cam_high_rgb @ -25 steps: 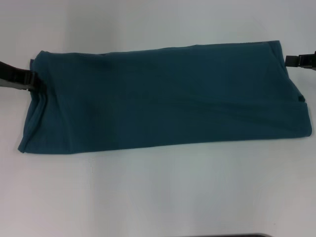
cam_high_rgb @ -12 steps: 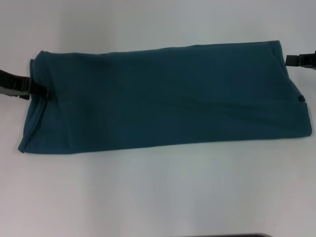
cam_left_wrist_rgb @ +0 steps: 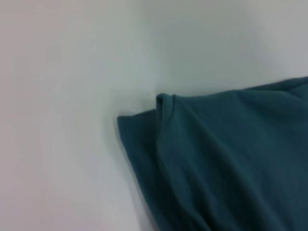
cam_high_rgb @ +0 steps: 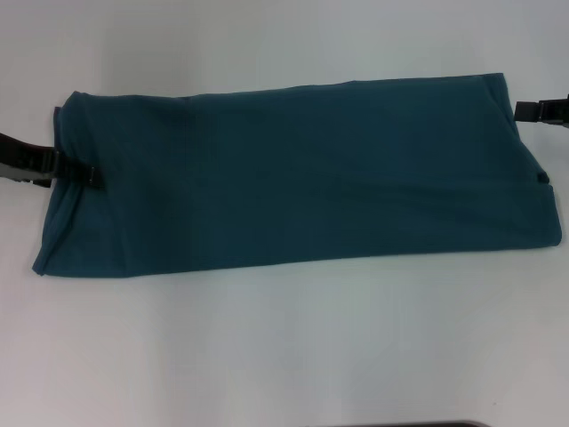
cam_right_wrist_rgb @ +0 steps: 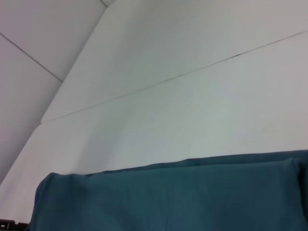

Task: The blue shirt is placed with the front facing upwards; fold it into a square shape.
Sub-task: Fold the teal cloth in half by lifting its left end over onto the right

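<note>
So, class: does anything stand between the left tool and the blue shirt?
Nothing visible does. The left tool is already at the blue shirt, at its left end, on the white table.

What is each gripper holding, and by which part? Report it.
Neither holds anything. The left gripper is at the shirt's left edge, fingertips over the cloth; no grasp shows. The right gripper sits just off the far right corner.

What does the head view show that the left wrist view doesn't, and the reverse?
Only the head view shows the whole blue shirt folded into a long band, the left gripper at its left end and the right gripper by its far right corner. Only the left wrist view shows the layered fold edge at a corner close up. Both show teal fabric lying on the white table.
</note>
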You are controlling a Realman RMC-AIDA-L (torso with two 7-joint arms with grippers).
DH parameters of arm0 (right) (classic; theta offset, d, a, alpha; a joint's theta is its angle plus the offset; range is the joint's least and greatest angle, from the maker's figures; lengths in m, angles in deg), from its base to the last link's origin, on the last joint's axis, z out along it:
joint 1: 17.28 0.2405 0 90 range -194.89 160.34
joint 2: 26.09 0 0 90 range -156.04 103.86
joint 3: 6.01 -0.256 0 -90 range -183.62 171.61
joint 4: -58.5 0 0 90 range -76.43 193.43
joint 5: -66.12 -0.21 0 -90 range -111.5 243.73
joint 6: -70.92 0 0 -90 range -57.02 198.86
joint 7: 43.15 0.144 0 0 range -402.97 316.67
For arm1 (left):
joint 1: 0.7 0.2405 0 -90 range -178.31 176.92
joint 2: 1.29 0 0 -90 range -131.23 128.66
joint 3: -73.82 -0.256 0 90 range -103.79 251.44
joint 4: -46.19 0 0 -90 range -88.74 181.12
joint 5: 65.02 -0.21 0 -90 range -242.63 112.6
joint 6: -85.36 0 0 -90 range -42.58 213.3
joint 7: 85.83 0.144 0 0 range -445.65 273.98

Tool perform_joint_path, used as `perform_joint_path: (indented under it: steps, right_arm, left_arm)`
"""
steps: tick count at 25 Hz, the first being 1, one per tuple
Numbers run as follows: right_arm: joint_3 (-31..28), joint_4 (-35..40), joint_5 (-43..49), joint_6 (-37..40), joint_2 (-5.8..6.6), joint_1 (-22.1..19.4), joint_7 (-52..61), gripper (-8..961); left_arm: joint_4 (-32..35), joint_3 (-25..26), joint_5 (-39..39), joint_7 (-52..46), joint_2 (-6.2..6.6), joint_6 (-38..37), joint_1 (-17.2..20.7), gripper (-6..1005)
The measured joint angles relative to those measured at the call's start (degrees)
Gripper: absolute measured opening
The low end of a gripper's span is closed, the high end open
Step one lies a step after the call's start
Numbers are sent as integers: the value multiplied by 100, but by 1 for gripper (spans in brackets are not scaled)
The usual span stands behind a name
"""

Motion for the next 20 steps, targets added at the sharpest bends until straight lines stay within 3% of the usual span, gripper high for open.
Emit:
perform_joint_path:
  steps: [20]
  right_arm:
    - [4,0,0,-11,0,-18,0,10]
  left_arm:
    - [-3,-97,55,88,-57,-158,-99,781]
